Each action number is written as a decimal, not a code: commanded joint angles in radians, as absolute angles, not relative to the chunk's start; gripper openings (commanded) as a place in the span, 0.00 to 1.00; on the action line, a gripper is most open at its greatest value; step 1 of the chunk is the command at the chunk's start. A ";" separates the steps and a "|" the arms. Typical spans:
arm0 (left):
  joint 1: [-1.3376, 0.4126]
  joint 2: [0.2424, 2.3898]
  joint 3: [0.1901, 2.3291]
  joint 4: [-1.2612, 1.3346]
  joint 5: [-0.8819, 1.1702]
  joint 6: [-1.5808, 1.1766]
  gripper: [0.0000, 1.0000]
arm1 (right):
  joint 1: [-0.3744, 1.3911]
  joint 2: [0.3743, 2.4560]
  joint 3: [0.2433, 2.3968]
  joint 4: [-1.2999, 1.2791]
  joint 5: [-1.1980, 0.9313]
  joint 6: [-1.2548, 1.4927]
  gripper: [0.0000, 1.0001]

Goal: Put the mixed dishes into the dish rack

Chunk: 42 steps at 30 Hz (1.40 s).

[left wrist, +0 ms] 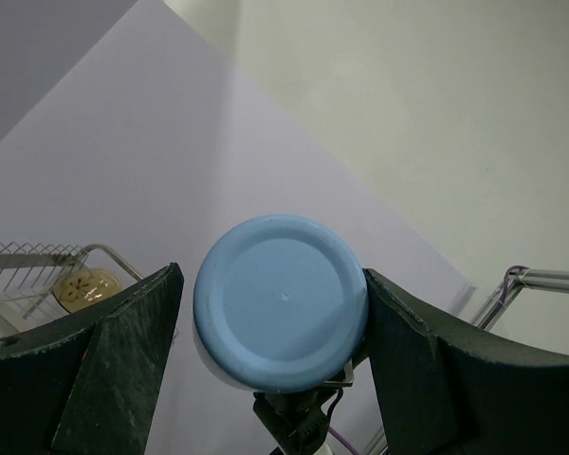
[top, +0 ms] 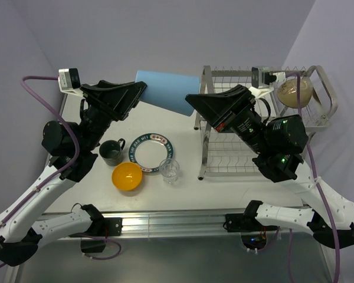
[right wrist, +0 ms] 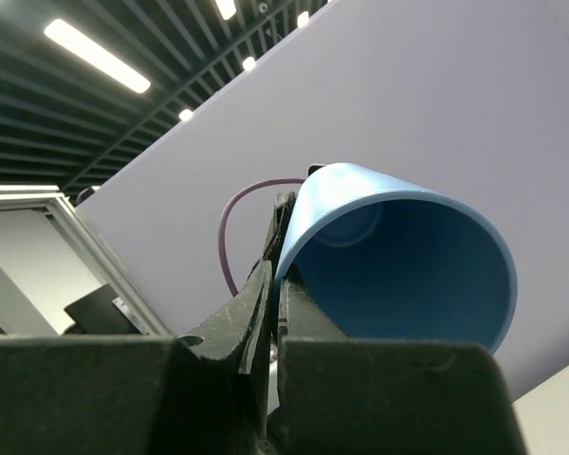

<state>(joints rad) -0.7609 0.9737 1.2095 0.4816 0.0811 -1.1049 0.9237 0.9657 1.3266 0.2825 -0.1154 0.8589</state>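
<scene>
The light blue tumbler (top: 165,94) hangs on its side in the air between both grippers, left of the dish rack (top: 203,147). My right gripper (top: 192,101) is shut on its rim, one finger inside and one outside, as the right wrist view (right wrist: 280,248) shows with the tumbler's mouth (right wrist: 408,275). My left gripper (top: 140,89) is open around the tumbler's base (left wrist: 280,303); its right finger touches, its left finger stands apart. The beige bowl (top: 294,92) sits in the rack's upper tier. The dark mug (top: 112,152), white plate (top: 152,151), orange bowl (top: 127,176) and clear glass (top: 170,171) stand on the table.
The rack fills the right half of the table, its lower tier under my right arm. The rack and the beige bowl (left wrist: 87,287) show at the lower left of the left wrist view. Walls stand close behind and at both sides.
</scene>
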 commanded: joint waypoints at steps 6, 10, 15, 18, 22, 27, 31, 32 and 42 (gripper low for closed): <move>-0.762 0.959 1.200 0.541 0.074 -1.111 0.77 | 0.919 0.948 1.308 0.367 -0.135 0.887 0.00; -0.762 0.956 1.195 0.538 0.092 -1.115 0.62 | 0.919 0.948 1.308 0.368 -0.130 0.887 0.00; -0.762 0.950 1.184 0.535 0.101 -1.124 0.41 | 0.917 0.945 1.310 0.371 -0.115 0.881 0.00; -0.761 0.948 1.183 0.540 0.109 -1.130 0.24 | 0.916 0.945 1.307 0.370 -0.114 0.879 0.00; -0.747 0.959 1.192 0.531 0.150 -1.158 0.00 | 0.907 0.943 1.308 0.350 -0.110 0.879 0.00; -0.721 0.957 1.186 0.467 0.192 -1.195 0.00 | 0.900 0.940 1.327 0.281 -0.107 0.881 0.47; -0.681 0.911 1.173 0.355 0.189 -1.163 0.00 | 0.899 0.907 1.342 0.161 -0.051 0.836 1.00; -0.666 0.899 1.181 0.292 0.181 -1.134 0.00 | 0.899 0.901 1.348 0.140 -0.037 0.822 1.00; -0.658 0.997 1.456 -0.245 0.020 -0.759 0.00 | 0.896 0.758 1.446 -0.185 0.167 0.635 1.00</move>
